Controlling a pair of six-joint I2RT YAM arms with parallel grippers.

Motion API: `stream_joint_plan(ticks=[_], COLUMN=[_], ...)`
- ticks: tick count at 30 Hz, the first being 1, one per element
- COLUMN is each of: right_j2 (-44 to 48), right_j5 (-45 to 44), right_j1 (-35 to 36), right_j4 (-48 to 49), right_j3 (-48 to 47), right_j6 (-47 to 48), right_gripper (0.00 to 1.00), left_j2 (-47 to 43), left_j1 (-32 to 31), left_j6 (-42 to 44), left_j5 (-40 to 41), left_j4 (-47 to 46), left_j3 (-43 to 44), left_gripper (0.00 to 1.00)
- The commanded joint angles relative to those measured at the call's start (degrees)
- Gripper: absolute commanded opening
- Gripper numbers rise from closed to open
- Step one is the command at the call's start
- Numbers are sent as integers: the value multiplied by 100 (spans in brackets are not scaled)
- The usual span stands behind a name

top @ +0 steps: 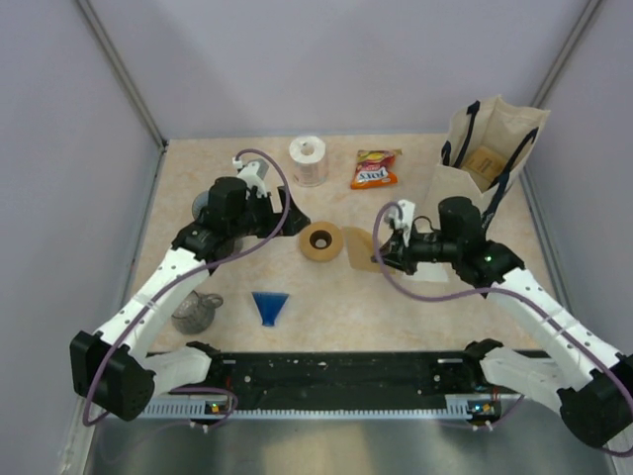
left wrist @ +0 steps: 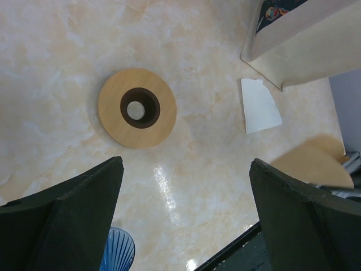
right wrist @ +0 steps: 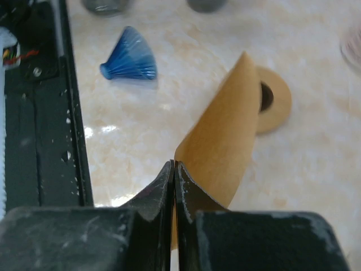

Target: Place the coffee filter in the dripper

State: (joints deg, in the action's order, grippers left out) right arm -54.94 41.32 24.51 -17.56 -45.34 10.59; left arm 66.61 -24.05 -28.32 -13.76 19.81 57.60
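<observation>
Brown paper coffee filter (right wrist: 223, 141) hangs pinched by one edge in the right gripper (right wrist: 174, 169), whose jaws are pressed fully together on it; it is held above the table just beside the wooden ring holder (top: 321, 241); the left gripper (left wrist: 186, 164) stands spread wide with nothing in it, hovering near the same ring; the blue fluted dripper cone (top: 269, 305), which I take for the dripper, lies on its side well apart, nearer the arm bases.

Likely troubles: the filter looks flat rather than opened, so it may lie across the mouth instead of seating; the tipped cone could roll or skid at a touch; a thin edge grip may let the paper slip or crease; dropping it on the ring alone would miss the cone.
</observation>
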Motion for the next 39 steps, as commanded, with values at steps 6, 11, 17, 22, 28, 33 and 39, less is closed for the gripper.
stream_joint_plan(ticks=[6, 11, 17, 22, 28, 33, 39], right_j2=[-1140, -1730, -1968, -2117, -2126, -2170, -2170], right_j5=[491, 131, -19, -107, -133, -203, -203], right_j1=[1451, 1811, 2057, 2180, 2198, 2198, 2198], right_j4=[-2460, -3253, -3692, -3869, -3878, -3878, -3886], right_j3=[-1818, -2330, -2637, -2787, -2813, -2831, -2875], right_j6=[5162, 6006, 6648, 6746, 6763, 6711, 6719], right_gripper=[0, 0, 0, 0, 0, 0, 0], left_j2=[-385, -412, 255, 476, 607, 678, 774], left_j1=[-3, -29, -564, -995, -1277, -1365, -1470], left_j6=[10, -42, 220, 484, 704, 740, 792], left_j5=[-662, -1434, -1999, -1693, -1630, -1692, -1463], left_j4=[-21, -179, -48, 136, 242, 260, 348], left_j3=[234, 120, 225, 339, 322, 339, 339], left_gripper=[99, 99, 99, 99, 99, 99, 98])
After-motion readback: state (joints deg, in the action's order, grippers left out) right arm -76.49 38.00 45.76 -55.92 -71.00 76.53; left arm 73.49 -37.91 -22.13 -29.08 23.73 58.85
